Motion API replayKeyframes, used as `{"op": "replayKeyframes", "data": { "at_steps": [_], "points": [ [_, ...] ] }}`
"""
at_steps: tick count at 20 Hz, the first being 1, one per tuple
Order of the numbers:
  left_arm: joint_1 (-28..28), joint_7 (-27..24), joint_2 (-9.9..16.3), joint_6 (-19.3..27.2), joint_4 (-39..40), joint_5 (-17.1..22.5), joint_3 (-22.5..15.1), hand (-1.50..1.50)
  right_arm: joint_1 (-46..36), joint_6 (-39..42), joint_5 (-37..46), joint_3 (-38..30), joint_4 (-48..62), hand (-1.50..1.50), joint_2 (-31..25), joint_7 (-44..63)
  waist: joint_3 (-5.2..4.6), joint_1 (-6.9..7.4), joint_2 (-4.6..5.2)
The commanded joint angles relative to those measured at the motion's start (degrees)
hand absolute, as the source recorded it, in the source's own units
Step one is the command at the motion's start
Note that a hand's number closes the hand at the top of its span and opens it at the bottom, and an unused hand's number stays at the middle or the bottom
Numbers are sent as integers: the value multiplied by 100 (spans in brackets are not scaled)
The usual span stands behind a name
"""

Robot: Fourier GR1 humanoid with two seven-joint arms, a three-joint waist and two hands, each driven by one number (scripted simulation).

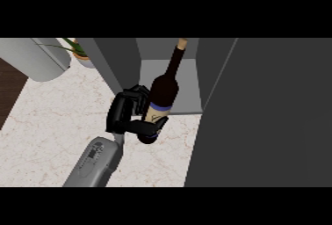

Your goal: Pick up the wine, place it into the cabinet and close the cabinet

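A dark wine bottle with a cream label and blue bands is in my left hand, whose fingers and thumb curl round its lower part from the left. The bottle leans slightly, its tan-capped neck pointing up and away into the open cabinet. Its base hangs in front of the cabinet's grey shelf, above the counter. The cabinet's dark grey door stands swung open and fills the right side of the view. My right hand does not show.
The pale marble counter spreads to the left and below. A large grey cylinder and a potted plant stand at the upper left, beside the cabinet's left wall.
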Motion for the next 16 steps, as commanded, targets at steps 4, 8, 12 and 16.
{"op": "replayKeyframes", "data": {
  "at_steps": [4, 8, 12, 16],
  "points": [
    [-814, -75, -24, 295, 784, 470, -300, 150, 192, 133, -380, -112, -570, -150, 154, -61, 2, 12, 23],
    [-956, -203, -22, 484, 1005, 553, -314, 150, 438, 73, -126, 165, -1228, -150, -50, 230, -8, -133, 11],
    [-1311, -268, -19, 599, 1372, 806, -237, 150, 480, 70, -27, 305, -886, -150, 38, -141, -5, -165, 25],
    [-1392, -253, -18, 893, 1465, 929, -364, 150, 375, 226, -536, -65, -945, -150, -67, -144, -1, -227, 61]
  ]
}}
